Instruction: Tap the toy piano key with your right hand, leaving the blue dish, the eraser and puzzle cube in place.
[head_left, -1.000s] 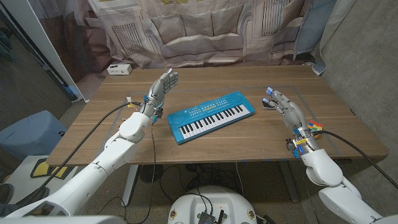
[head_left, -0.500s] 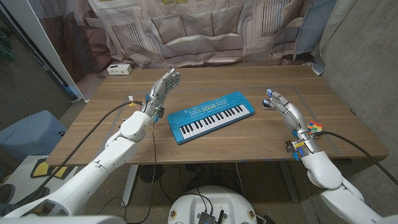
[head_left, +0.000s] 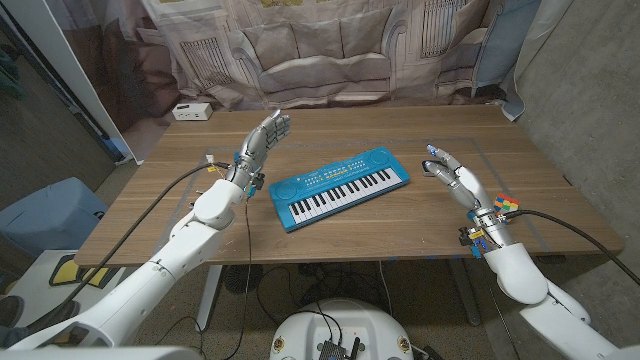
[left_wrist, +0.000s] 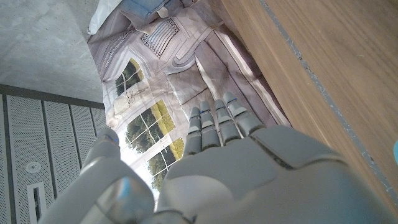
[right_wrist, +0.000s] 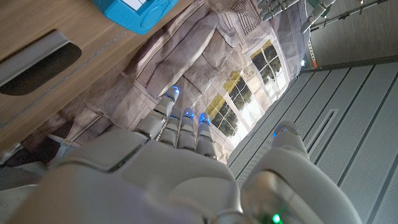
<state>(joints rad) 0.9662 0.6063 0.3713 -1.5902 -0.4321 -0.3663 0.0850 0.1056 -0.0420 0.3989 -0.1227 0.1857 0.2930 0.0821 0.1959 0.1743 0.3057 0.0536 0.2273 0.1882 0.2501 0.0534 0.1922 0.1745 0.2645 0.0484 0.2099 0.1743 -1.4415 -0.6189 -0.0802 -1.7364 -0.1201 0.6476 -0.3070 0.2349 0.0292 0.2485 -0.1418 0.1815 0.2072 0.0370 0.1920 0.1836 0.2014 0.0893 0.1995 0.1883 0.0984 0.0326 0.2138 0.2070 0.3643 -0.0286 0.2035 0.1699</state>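
— None of the tapping is done yet, as I judge it. You want the status?

— Yes, please. Start from the left side.

— My left hand is raised above the table, at about ten o'clock from the toy piano. Its fingers are straight and it holds nothing. It has no part in this job, so I let it wait there.

— And the piano itself?

— It lies in the middle of the table, turned a little, with the white keys toward me. Nothing touches it.

— The right hand?

— My right hand is at about three o'clock from the piano, near it but clearly apart. The fingers are spread, nothing is between them, and the fingertips point toward the far side of the table. In the right wrist view a blue corner of the piano is beside the fingers, not under them.

— So what is left?

— Almost everything: I must bring this hand over the keys, lower one finger on a key, and lift it again.

— Any worry?

— The puzzle cube sits at about four o'clock from the piano, just beside my right wrist. I should move the arm toward nine o'clock without sweeping it.
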